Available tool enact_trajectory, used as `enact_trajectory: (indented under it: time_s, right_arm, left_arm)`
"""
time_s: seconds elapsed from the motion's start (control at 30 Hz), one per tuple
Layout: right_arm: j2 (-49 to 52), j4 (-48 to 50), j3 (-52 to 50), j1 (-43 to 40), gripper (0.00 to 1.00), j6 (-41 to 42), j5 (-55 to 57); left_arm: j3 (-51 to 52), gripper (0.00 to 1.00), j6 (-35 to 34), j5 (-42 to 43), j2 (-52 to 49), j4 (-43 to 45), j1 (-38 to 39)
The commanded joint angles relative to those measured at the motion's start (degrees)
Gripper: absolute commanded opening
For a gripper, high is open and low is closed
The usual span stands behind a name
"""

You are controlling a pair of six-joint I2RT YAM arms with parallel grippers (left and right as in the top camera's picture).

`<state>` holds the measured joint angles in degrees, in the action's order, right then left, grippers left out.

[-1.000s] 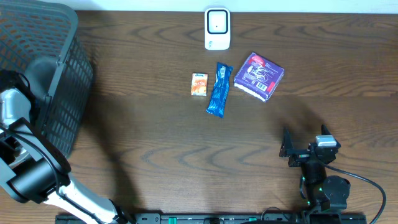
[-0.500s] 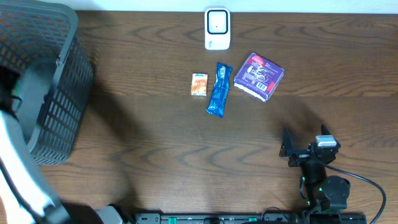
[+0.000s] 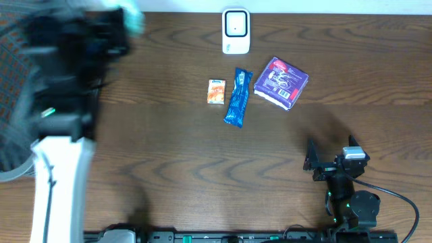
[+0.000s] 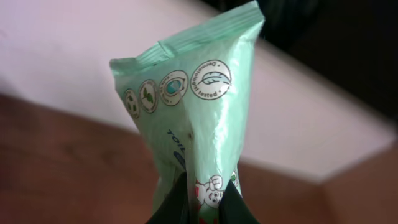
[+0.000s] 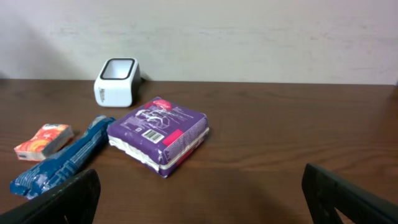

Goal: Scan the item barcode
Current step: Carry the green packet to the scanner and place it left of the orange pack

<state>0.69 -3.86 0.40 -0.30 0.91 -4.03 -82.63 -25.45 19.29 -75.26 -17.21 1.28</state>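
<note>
Green packet (image 4: 199, 112), a soft sachet printed with round emblems, is pinched at its lower end by the left end effector (image 4: 208, 208), whose fingers are clamped tight on the film. Seen from overhead, it hangs in the air above the far-left corner of the worktop (image 3: 169, 155), and the arm carrying it is blurred. The white scanner (image 3: 235, 30) stands at the middle of the far edge, well apart from the packet. The step in hand looks like the carry toward the scanner. No barcode shows on the face seen from the wrist, so the next move probably calls for turning the packet until the code faces the scanner window. The right end effector (image 5: 200, 174) rests near the near-right corner, fingers spread wide and holding nothing.
</note>
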Motion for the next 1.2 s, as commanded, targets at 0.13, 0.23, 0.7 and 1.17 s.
enact_trajectory:
  time_s: [0.13, 0.23, 0.7, 1.17]
  right_arm:
    - [-0.3, -0.2, -0.1, 0.4, 0.99, 0.8, 0.1]
    - [-0.3, -0.2, -0.1, 0.4, 0.99, 0.8, 0.1]
    - [-0.3, -0.2, -0.1, 0.4, 0.99, 0.8, 0.1]
    - [-0.3, -0.2, -0.1, 0.4, 0.99, 0.8, 0.1]
  left_arm:
    - [-0.5, 0.07, 13.5, -21.6, -16.6, -2.2, 14.6]
    - [-0.5, 0.07, 16.7, -22.1, -26.5, -2.0, 16.7]
    - [-0.4, 0.40, 10.1, -12.4, -41.0, -3.7, 19.5]
    - [-0.7, 0.54, 10.2, -11.4, -25.2, -3.3, 19.3]
